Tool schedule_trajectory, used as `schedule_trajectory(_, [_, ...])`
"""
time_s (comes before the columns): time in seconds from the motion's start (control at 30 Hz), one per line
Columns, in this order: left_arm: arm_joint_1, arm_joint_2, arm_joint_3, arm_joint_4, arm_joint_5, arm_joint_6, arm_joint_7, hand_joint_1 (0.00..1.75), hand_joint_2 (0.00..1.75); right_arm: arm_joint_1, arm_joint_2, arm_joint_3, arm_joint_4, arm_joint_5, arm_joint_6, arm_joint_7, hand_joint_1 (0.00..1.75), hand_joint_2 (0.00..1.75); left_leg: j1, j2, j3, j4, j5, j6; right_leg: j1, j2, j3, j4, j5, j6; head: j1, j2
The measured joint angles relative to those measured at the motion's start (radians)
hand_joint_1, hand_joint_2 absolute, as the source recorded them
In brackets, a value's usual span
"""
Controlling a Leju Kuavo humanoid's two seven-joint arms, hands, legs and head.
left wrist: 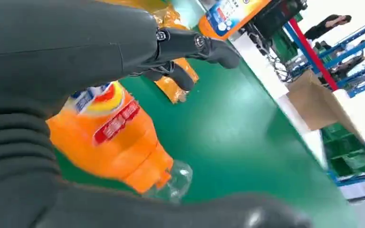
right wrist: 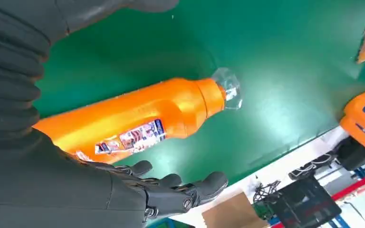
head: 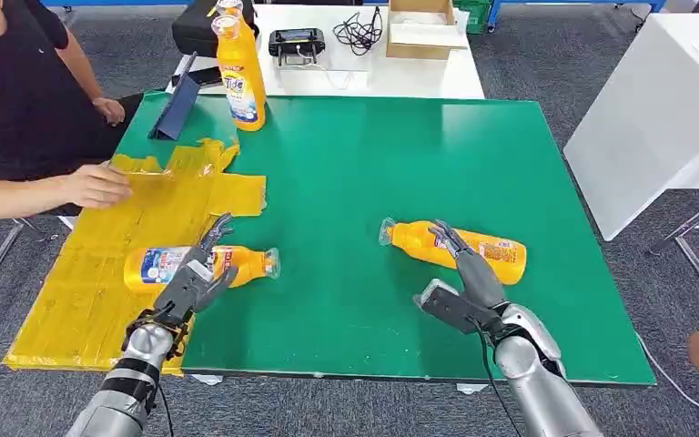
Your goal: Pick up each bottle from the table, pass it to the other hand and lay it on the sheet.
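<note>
At the far left a person's hand (head: 98,185) rests on the yellow sheet (head: 82,273), which covers the left part of the green counter (head: 373,182). I count four orange bottles. One bottle (head: 196,265) lies on its side at the sheet's right edge, its clear cap poking onto the green, its blue-and-white label too blurred to read. The left hand (head: 198,273) hovers over this bottle with fingers spread, gripping nothing that I can see. Behind, a second bottle (head: 239,77) stands upright near the counter's back edge, its label reading "Tide". Further right, a third bottle (head: 455,246) lies on the bare green, cap pointing left; the right hand (head: 466,284) is spread around it, fingers above, thumb apart. Beyond stands a white table (head: 373,68) with a cardboard box (head: 423,27) and cables (head: 357,32).
</note>
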Motion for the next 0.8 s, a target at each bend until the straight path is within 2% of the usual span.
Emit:
schedule_trajectory(0.13, [0.023, -0.022, -0.001, -0.075, 0.007, 0.019, 0.027, 0.0, 0.0, -0.048, 0.008, 0.0, 0.054, 0.061, -0.027, 0.049, 0.0, 1.75, 0.0, 0.0, 0.0, 0.0, 0.0, 0.0, 0.0, 0.0, 0.0, 0.0, 0.0, 0.0, 0.0, 0.0])
schedule_trajectory(0.3, [0.072, -0.049, -0.019, -0.195, -0.021, 0.043, 0.054, 0.0, 0.0, -0.052, 0.008, 0.0, 0.065, 0.091, -0.034, 0.084, 0.0, 1.75, 0.0, 0.0, 0.0, 0.0, 0.0, 0.0, 0.0, 0.0, -0.001, 0.0, 0.0, 0.0, 0.0, 0.0])
schedule_trajectory(0.4, [0.09, -0.055, -0.035, -0.238, -0.045, 0.067, 0.056, 0.0, 0.0, -0.059, 0.006, -0.002, 0.075, 0.163, -0.069, 0.136, 0.0, 1.75, 0.0, 0.0, -0.001, 0.0, 0.0, 0.0, 0.0, 0.0, -0.001, 0.0, 0.0, 0.0, 0.0, 0.0])
schedule_trajectory(0.63, [0.118, -0.061, -0.056, -0.284, -0.047, 0.083, 0.061, 0.0, 0.0, -0.115, 0.01, -0.012, 0.142, 0.258, -0.089, 0.215, 0.0, 1.75, 0.0, 0.0, 0.0, 0.0, 0.0, 0.001, 0.0, 0.0, 0.0, 0.0, 0.0, 0.0, 0.0, 0.0])
schedule_trajectory(0.8, [0.135, -0.062, -0.052, -0.305, -0.017, 0.054, 0.055, 0.0, 0.0, -0.164, 0.018, -0.021, 0.223, 0.383, -0.137, 0.316, 0.0, 1.75, 0.0, 0.0, 0.0, 0.0, 0.0, 0.001, 0.0, 0.0, 0.0, 0.0, 0.0, 0.0, 0.0, 0.0])
